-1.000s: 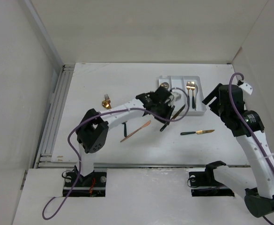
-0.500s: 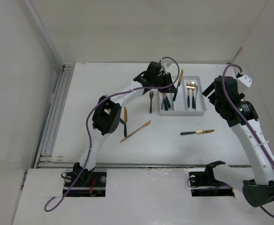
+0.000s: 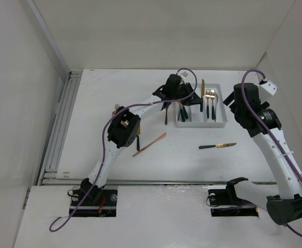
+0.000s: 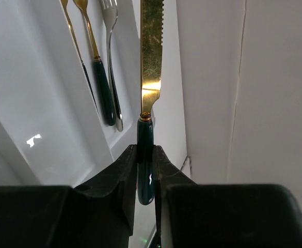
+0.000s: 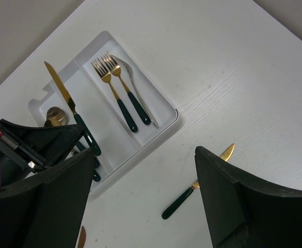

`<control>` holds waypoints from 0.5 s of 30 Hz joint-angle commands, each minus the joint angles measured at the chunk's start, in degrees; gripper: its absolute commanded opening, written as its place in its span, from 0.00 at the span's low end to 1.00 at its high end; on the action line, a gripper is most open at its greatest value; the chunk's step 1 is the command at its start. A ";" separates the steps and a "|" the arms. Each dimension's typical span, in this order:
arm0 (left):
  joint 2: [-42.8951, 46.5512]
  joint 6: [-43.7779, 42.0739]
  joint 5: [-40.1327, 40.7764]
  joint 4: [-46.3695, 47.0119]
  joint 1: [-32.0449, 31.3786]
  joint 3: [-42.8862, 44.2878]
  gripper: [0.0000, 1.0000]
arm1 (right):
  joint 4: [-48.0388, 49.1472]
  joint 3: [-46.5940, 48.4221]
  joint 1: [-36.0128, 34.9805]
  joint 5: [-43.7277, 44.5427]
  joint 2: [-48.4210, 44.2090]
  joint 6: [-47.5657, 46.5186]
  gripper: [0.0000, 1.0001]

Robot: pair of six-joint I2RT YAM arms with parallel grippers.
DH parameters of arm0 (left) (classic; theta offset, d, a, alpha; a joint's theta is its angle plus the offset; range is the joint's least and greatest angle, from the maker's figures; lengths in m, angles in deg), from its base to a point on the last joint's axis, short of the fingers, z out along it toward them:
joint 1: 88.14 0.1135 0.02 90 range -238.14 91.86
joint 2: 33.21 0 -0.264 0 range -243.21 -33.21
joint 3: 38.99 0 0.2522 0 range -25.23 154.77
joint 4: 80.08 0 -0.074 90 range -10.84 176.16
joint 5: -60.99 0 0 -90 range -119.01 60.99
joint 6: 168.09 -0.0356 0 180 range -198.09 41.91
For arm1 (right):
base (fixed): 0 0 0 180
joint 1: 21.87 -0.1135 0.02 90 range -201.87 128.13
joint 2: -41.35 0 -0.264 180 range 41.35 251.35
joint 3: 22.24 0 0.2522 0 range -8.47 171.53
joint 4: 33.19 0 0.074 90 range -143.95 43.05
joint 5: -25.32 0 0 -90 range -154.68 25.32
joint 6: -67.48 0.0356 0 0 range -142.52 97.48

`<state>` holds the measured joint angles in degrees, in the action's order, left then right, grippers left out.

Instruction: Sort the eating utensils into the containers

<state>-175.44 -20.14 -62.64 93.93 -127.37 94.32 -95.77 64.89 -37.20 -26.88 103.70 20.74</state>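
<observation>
My left gripper is shut on the dark green handle of a gold-bladed knife. It holds the knife over the middle of the white three-compartment tray, blade toward the far end. In the left wrist view the fingers pinch the handle and the knife's blade points away. Three forks lie in the tray's right compartment, and dark handles lie in the left one. My right gripper is open and empty above the table, right of the tray. A green-handled knife lies below it.
That loose knife lies in front of the tray. A fork lies left of the tray, a copper knife nearer me, and another fork by the left arm. White walls enclose the table at the back and on both sides.
My left gripper kept hold of the knife and carried it farther away and slightly right, over the tray. The blade turned to point away. My right arm shifted slightly.
</observation>
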 commanded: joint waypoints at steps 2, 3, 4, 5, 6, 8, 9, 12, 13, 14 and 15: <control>0.03 5.23 -0.56 2.60 -0.50 -2.82 0.00 | 1.36 1.78 0.22 2.72 -0.47 -0.64 0.83; 0.55 5.76 -0.04 2.60 -0.50 -5.00 0.00 | 1.36 1.78 0.22 2.72 -0.47 -0.64 0.83; 0.55 5.77 -0.04 3.65 -0.50 -5.02 0.00 | 1.36 1.78 0.22 2.72 -0.47 -0.64 0.83; 0.55 6.29 -0.04 2.70 -1.03 -5.03 0.00 | 1.36 1.78 0.22 2.72 -0.47 -0.64 0.83; 0.03 6.29 0.57 2.69 -1.03 -5.03 0.00 | 0.83 1.78 0.22 2.72 -0.47 -0.64 0.83; 0.03 5.60 1.28 2.08 -1.03 -5.55 0.00 | 0.83 1.78 0.22 2.72 -0.47 -0.64 0.83; 0.03 4.72 1.81 2.07 -1.03 -5.55 0.00 | 0.22 1.78 0.22 2.72 -0.99 -0.64 0.83; 0.03 4.10 1.81 1.55 -1.03 -4.24 0.26 | 0.21 1.78 0.22 2.72 -1.00 -0.64 0.83; 0.03 3.40 2.33 1.55 -1.03 -4.23 0.32 | 0.21 1.78 0.22 2.72 -1.52 -0.64 0.83; 0.03 2.70 2.34 1.55 -1.03 -3.54 0.38 | -0.31 1.78 0.22 2.72 -1.53 -0.64 0.83; 0.03 2.69 2.34 1.55 -1.03 -2.75 0.42 | -0.31 1.78 0.22 2.72 -1.53 -0.64 0.83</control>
<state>-177.17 -16.14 -60.87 93.56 -128.22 88.83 -96.05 64.89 -37.20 -25.72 103.56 20.74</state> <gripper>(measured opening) 0.397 0.829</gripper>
